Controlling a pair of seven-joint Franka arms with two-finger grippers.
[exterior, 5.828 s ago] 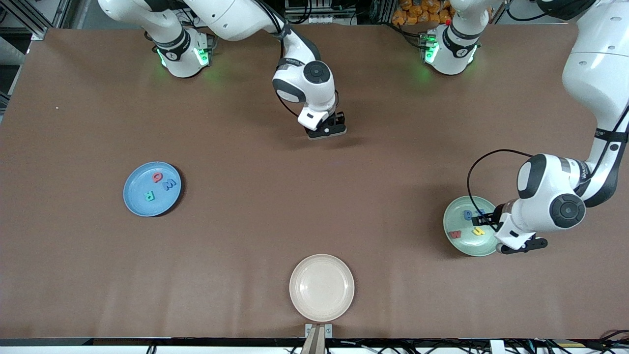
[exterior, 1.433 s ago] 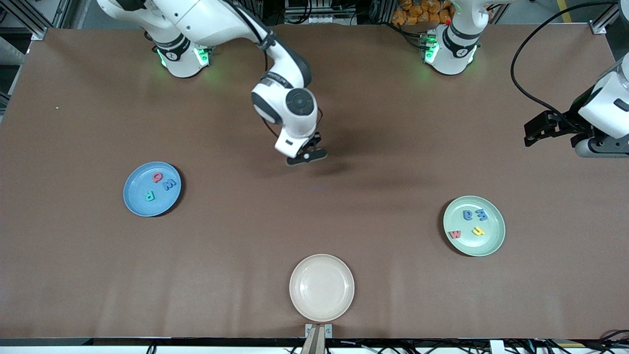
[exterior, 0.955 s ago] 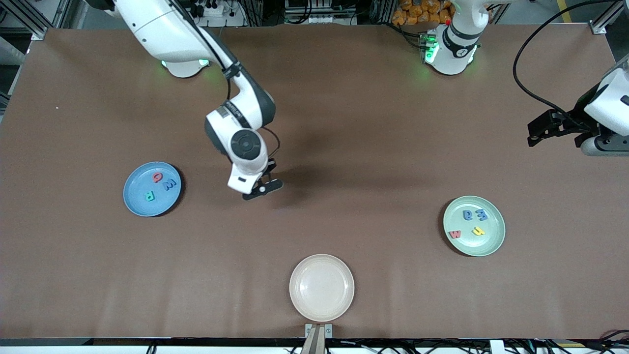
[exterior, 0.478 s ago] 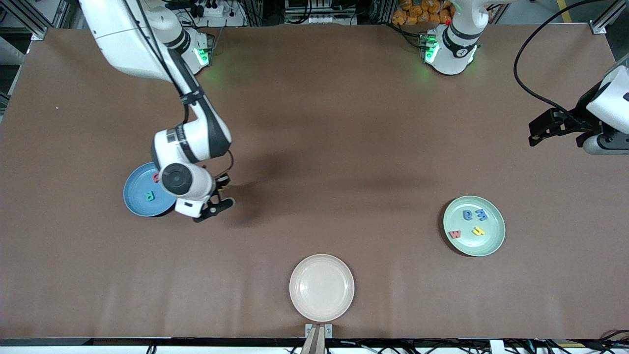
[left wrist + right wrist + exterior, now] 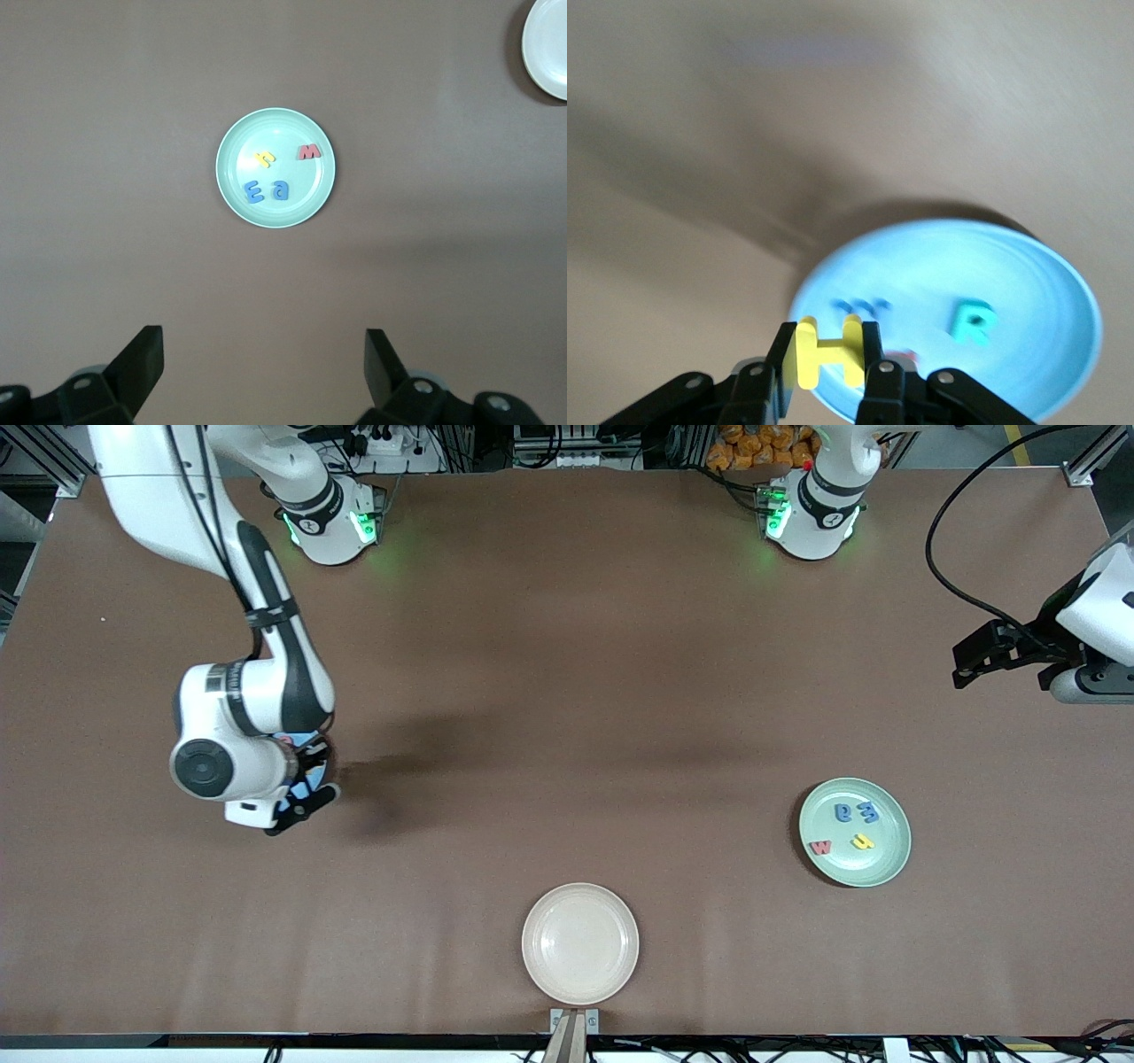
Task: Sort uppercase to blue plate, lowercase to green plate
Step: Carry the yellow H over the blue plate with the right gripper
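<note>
Front view: the right gripper [image 5: 306, 793] hangs over the blue plate [image 5: 301, 742], and the arm's wrist hides nearly all of that plate — only a sliver of blue shows beside the fingers. The green plate [image 5: 855, 832] lies toward the left arm's end of the table [image 5: 567, 691], carrying four lowercase letters: a red w [image 5: 820, 848], a yellow hooked letter [image 5: 862, 841], a blue rounded letter [image 5: 843, 811] and a blue m [image 5: 868, 811]. A cream plate [image 5: 580, 943] sits nearest the front camera, midway along the table. The left gripper [image 5: 974, 657] waits up in the air over the table's end, well apart from the green plate.

Left wrist view: the left gripper's fingers [image 5: 142, 363] stand wide apart with nothing between them. Below lies the green plate [image 5: 232, 181] with its four letters, and the cream plate [image 5: 545, 49] shows at the picture's edge.

Right wrist view: the right gripper [image 5: 830, 354] has its fingers clenched on the yellow H [image 5: 828, 351], held upright over the rim of the blue plate [image 5: 1028, 274]. On that plate lie the teal-green R [image 5: 973, 320] and — blurred — the blue W [image 5: 862, 306].
</note>
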